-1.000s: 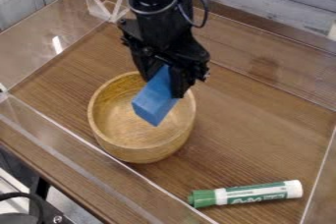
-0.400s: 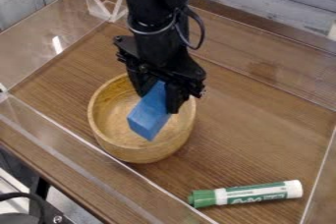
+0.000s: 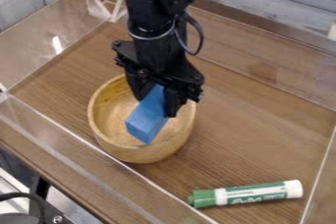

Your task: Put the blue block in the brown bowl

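From where I stand, the brown bowl (image 3: 116,147) sits on the wooden tabletop (image 3: 243,125), and everything else I place by it. The black arm (image 3: 155,17) reaches down over the bowl from its far side. Its pincer (image 3: 155,90) is closed around the blue block (image 3: 147,120), which hangs tilted at the bowl's opening, within its rim as I see it. I can't tell whether the block touches the bowl's inside. The green-and-white marker (image 3: 246,195) lies on the table to the right of the bowl and nearer to me, well apart from it. Black cable (image 3: 29,200) shows at the bowl's near left.
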### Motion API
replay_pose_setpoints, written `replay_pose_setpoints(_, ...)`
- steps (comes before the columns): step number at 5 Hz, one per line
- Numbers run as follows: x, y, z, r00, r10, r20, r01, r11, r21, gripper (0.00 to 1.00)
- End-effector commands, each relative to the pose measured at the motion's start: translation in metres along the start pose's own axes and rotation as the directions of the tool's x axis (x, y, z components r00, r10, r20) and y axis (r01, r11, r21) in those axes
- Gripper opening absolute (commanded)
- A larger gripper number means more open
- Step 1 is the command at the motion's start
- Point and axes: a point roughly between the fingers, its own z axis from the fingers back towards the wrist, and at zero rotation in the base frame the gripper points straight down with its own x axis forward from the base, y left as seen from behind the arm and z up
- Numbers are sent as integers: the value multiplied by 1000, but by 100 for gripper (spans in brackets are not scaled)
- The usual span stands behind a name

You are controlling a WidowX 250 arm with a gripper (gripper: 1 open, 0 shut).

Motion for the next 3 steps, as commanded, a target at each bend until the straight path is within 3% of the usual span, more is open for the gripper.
replay_pose_setpoints(1,5,-1,4,1000,-4,22,4,1000,4,0)
replay_pose_setpoints(3,3,0,2,1000,5,8,-6,1000,8,0)
